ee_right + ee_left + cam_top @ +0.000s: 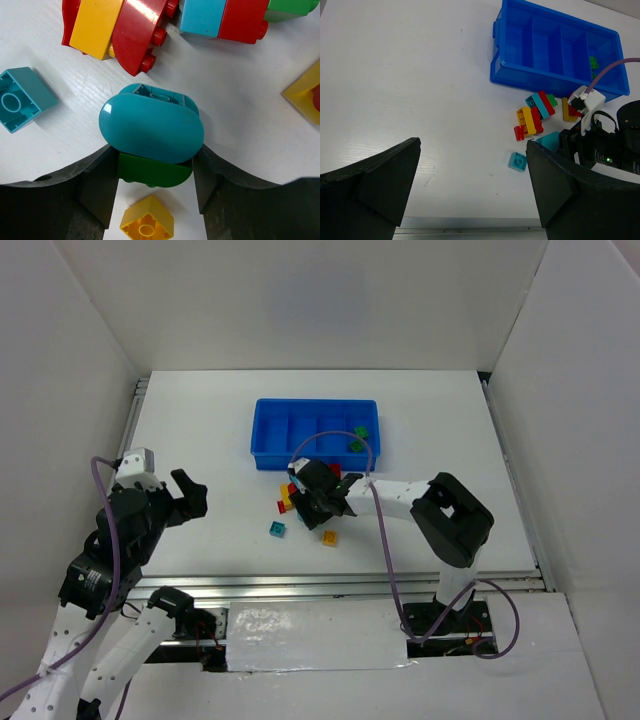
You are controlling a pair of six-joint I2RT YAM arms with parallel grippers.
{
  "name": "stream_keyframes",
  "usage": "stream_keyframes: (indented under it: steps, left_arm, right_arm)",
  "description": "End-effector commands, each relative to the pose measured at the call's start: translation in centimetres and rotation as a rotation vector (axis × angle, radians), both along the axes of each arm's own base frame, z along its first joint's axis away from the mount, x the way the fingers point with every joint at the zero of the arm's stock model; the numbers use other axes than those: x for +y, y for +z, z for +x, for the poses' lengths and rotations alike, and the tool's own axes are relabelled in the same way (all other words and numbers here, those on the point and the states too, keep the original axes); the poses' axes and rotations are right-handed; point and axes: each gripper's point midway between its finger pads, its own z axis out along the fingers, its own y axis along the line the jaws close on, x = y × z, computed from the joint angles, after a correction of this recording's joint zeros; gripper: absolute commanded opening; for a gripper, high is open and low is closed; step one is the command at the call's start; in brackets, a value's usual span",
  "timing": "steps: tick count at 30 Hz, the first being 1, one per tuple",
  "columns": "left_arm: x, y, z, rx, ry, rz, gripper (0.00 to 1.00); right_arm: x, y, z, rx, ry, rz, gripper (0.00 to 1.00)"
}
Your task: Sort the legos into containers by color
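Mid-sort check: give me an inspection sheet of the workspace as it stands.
Surface: white table, no spills seen.
Job's things: blue tray, two green bricks in its rightmost compartment; mixed pile by its near wall; loose teal brick and yellow brick nearer the arms.
Clutter: nothing seen.
Pincers: left pincer open over bare table; right pincer brackets a rounded teal piece, grip unconfirmed.
Cables: left arm's purple cable; right arm's purple cable arches over the tray.
Surroundings: white walls; silver rail at near edge.
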Motion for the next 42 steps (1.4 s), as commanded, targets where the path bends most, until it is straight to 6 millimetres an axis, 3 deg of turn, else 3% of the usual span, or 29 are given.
stream_keyframes:
  steps: [1,6,7,10,11,13,14,17,22,25,31,32,37,42]
  left_arm:
    - [-0.3,0.7,0.4,-0.036,-0.016,-0.003,1.00]
    - [-0.2,0.8,0.4,-0.037,-0.006,-0.004,1.00]
    - [-0.2,0.8,0.4,-0.037,-0.005,-0.006,0.99]
    - [-0.5,1.1,0.3,-0.040,-0.017,-0.021,0.99]
    - [-0.7,1.5,0.2,-0.042,-0.028,-0.032,0.99]
    - [-1.9,1.5,0.1,-0.013,-0.068,-0.085,1.00]
    - [-2.6,1.6,0.1,-0.007,-0.095,-0.111,1.00]
    - [-5.8,2.6,-0.1,0.021,-0.217,-0.236,1.00]
    - [-12.7,5.2,-0.7,0.060,-0.521,-0.494,0.99]
    - [-14.8,5.8,-0.8,0.080,-0.623,-0.584,1.00]
    - [-17.0,3.6,-0.6,0.169,-0.726,-0.671,0.99]
    - [-17.5,4.0,-0.8,0.163,-0.763,-0.695,0.99]
    - [-18.6,2.2,-0.6,0.217,-0.802,-0.746,0.98]
    - [-19.6,2.2,-1.1,0.217,-0.854,-0.769,0.95]
  right_arm:
    - [0.2,1.2,0.8,-0.046,-0.020,0.022,0.48]
    - [0.4,3.9,1.0,-0.086,-0.027,0.072,0.40]
    - [0.3,4.2,0.8,-0.084,-0.024,0.075,0.35]
    - [0.5,6.8,-0.1,-0.111,-0.002,0.134,0.33]
    - [0.5,8.8,-0.2,-0.143,0.003,0.173,0.33]
    - [0.4,10.3,-0.9,-0.169,0.021,0.207,0.33]
    - [0.6,12.1,-1.4,-0.195,0.039,0.247,0.33]
    - [1.4,15.0,-3.3,-0.224,0.109,0.319,0.34]
    - [2.1,19.0,-5.6,-0.273,0.191,0.397,0.33]
    - [2.3,21.1,-6.6,-0.290,0.219,0.452,0.34]
    - [2.9,24.0,-8.5,-0.294,0.287,0.550,0.35]
    - [3.1,24.3,-8.6,-0.300,0.292,0.558,0.35]
    - [4.4,25.2,-9.2,-0.293,0.331,0.593,0.36]
    - [5.4,25.4,-9.0,-0.298,0.329,0.587,0.36]
